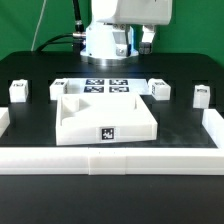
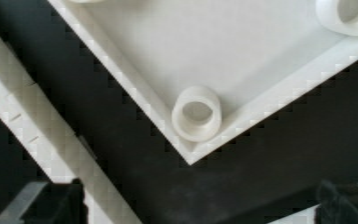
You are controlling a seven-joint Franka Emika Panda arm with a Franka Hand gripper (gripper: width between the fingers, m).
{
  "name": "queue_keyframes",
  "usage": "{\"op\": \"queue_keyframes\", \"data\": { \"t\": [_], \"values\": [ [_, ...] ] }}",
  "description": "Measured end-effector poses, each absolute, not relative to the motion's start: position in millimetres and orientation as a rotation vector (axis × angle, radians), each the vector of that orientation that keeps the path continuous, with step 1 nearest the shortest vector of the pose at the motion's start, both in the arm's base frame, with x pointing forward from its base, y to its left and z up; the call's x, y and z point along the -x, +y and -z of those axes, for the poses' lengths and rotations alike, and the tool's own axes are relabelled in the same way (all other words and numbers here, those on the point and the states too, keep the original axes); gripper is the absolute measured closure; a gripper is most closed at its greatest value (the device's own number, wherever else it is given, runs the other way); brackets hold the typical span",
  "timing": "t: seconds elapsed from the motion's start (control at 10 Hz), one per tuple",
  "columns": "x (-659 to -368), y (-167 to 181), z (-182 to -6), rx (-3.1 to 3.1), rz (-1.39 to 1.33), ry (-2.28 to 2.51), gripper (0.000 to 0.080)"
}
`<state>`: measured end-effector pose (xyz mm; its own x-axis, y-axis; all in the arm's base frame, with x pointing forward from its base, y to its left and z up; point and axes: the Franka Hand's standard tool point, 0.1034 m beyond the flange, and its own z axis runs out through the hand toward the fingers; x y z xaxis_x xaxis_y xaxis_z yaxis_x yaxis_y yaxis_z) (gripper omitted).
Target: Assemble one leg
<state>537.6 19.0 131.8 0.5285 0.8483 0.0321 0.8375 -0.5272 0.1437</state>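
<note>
Several small white legs stand on the black table in the exterior view: one at the far left (image 1: 18, 92), one behind the tray's left end, one just right of the tray (image 1: 160, 88) and one further right (image 1: 201, 96). The large white tray-like piece (image 1: 105, 118) lies in the middle with a tag on its front wall. My gripper (image 1: 141, 41) hangs high behind it, away from every leg. In the wrist view the gripper (image 2: 190, 206) is open and empty, with dark fingertips (image 2: 34, 205) at both sides. Below it is a corner of the tray (image 2: 211, 60) with a round corner hole (image 2: 195, 110). No leg shows there.
The marker board (image 1: 106, 87) lies flat behind the tray. A low white wall (image 1: 110, 160) runs along the front and up both sides of the table. A white strip (image 2: 34, 130) crosses the wrist view beside the tray corner.
</note>
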Motion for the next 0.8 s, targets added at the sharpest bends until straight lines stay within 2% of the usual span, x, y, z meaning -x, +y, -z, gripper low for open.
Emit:
{"op": "queue_keyframes", "data": {
  "t": [0.8],
  "values": [
    [-535.2, 18.6, -130.5, -2.595, -0.166, 1.528, 0.0150]
  ]
}}
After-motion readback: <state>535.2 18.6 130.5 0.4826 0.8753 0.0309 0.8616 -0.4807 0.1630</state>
